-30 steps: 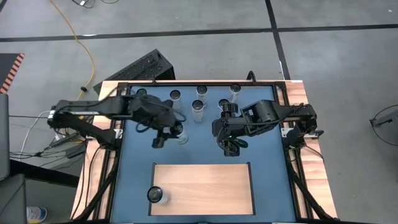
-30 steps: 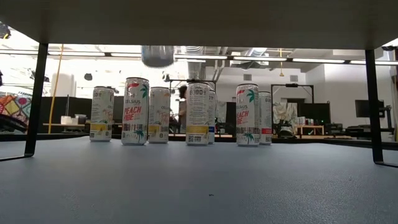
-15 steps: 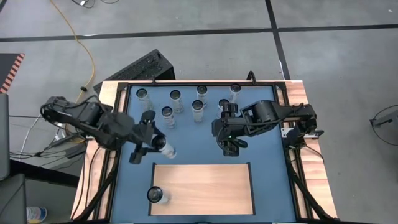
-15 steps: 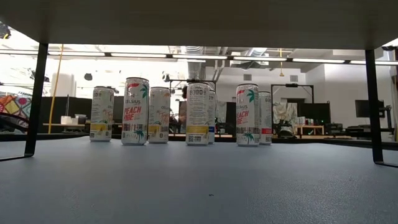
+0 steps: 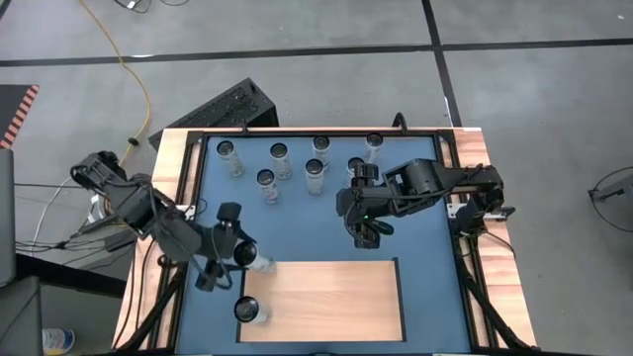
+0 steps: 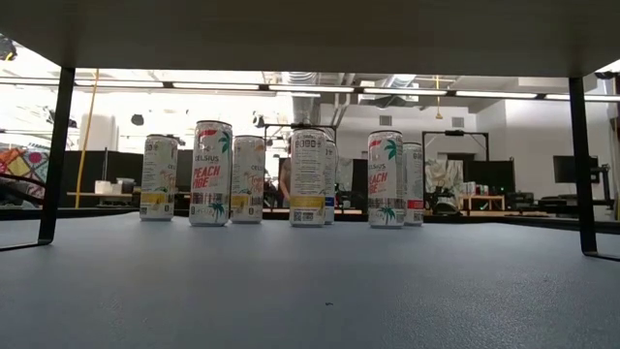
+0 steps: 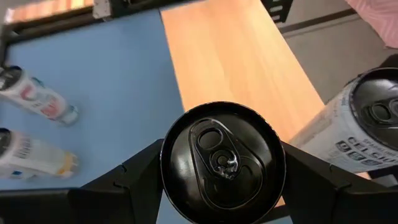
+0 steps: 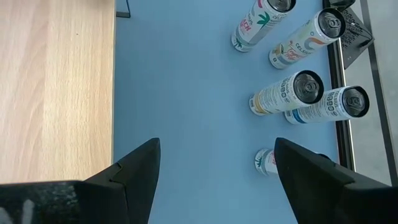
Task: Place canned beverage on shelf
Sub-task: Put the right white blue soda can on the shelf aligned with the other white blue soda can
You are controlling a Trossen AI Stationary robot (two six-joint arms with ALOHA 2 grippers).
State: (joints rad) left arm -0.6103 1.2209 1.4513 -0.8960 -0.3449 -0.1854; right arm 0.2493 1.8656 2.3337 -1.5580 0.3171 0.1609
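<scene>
My left gripper is shut on a canned beverage, a pale can with a dark top. It hangs above the blue surface, just beyond the far left corner of the shelf, a pale wood panel. Another can stands upright on the shelf's near left corner and also shows in the left wrist view. My right gripper hovers open over the blue surface beyond the shelf's far edge, with nothing between its fingers. My left gripper pinches the can's side wall just below the top rim, one finger on each side. The fingers come slanting down from the table's left. The can is lifted clear of the surface, its top up, and looks a little tilted.
Several more cans stand upright on the blue surface near the table's far edge. Black frame rails and wooden side strips border the surface. The shelf stands raised on thin black legs.
My left gripper has swung with the can from near the far cans toward the table's near edge and left, ending at the shelf's far left corner. The can, whose base showed at the top of the low view, has left that view. My right arm has kept still.
</scene>
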